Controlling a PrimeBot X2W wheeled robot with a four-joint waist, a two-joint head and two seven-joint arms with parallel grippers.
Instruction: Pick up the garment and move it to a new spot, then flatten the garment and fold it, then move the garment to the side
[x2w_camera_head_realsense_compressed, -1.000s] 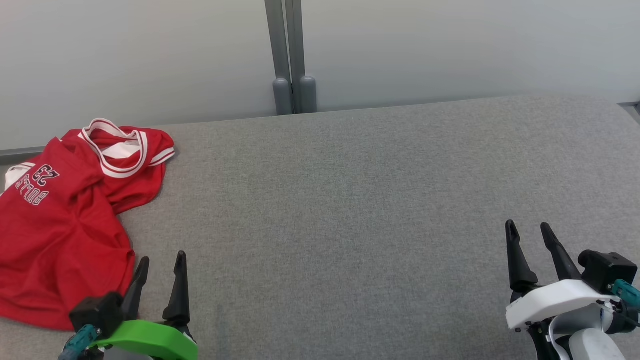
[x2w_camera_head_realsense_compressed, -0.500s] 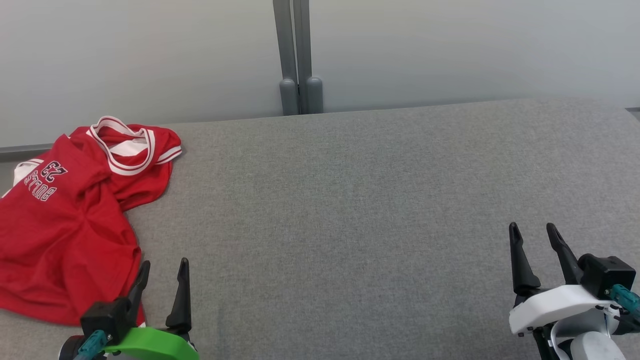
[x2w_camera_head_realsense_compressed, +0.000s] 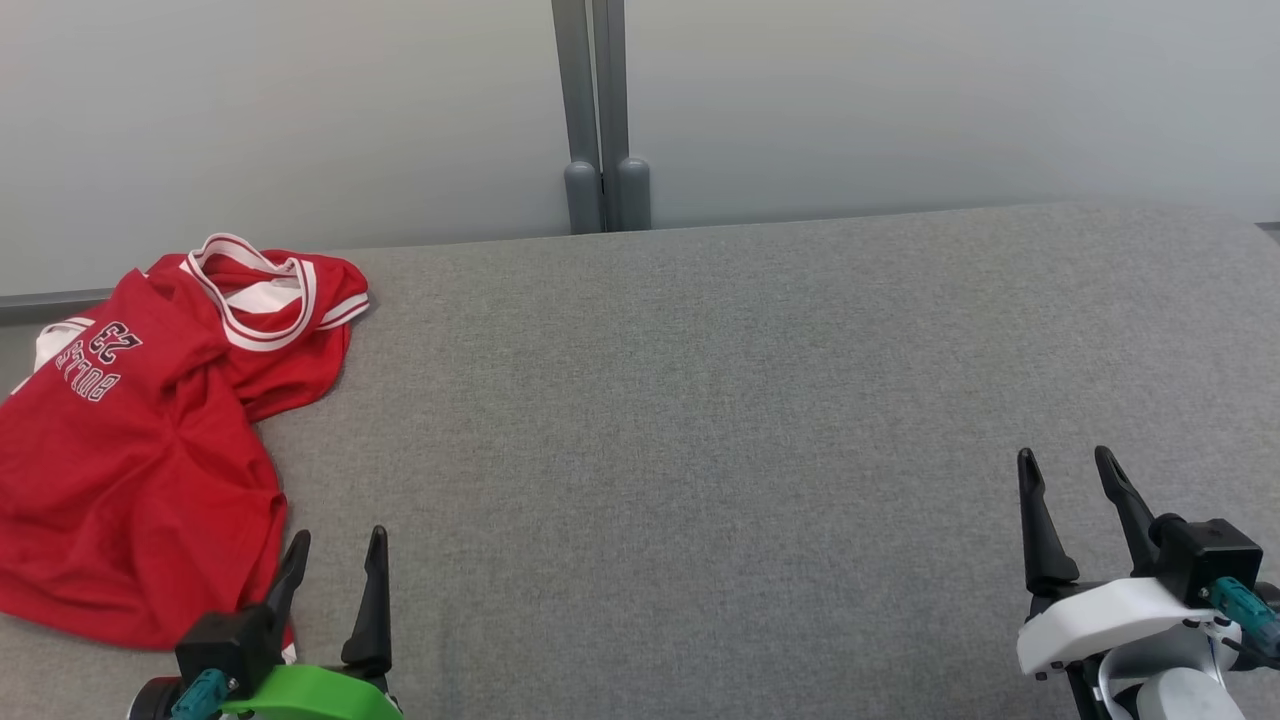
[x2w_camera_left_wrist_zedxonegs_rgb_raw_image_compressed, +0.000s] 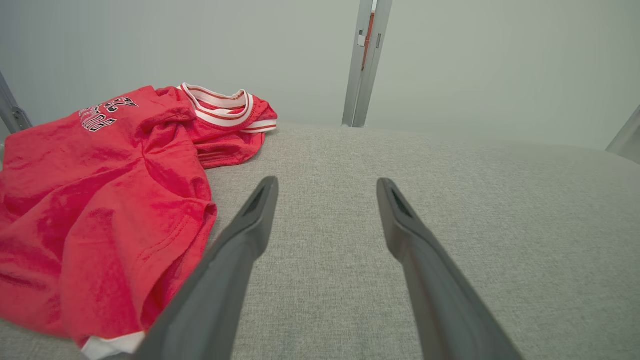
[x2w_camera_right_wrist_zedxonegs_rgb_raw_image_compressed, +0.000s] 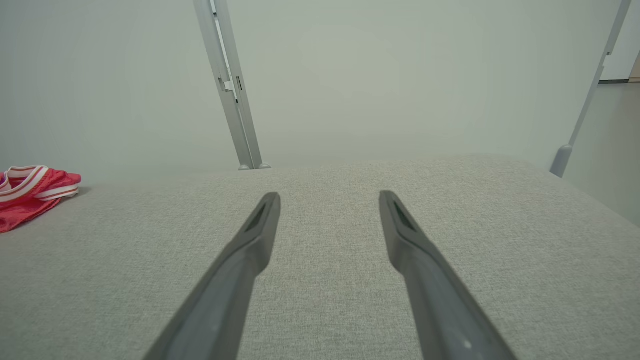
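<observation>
Red cloth of the garment is seen crumpled on the grey padded surface, well left of the grey post and nearer than it. The left gripper, also left of the post, is held spread and empty beside the garment; the right gripper, well right of the post, is spread too. If only one slippery layer is pinched, the garment may be dragged or dropped.

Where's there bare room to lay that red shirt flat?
The grey surface is bare from the red jersey across to the right gripper, back to the grey posts. Its left end is crowded: the crumpled jersey lies there by the left gripper.
</observation>
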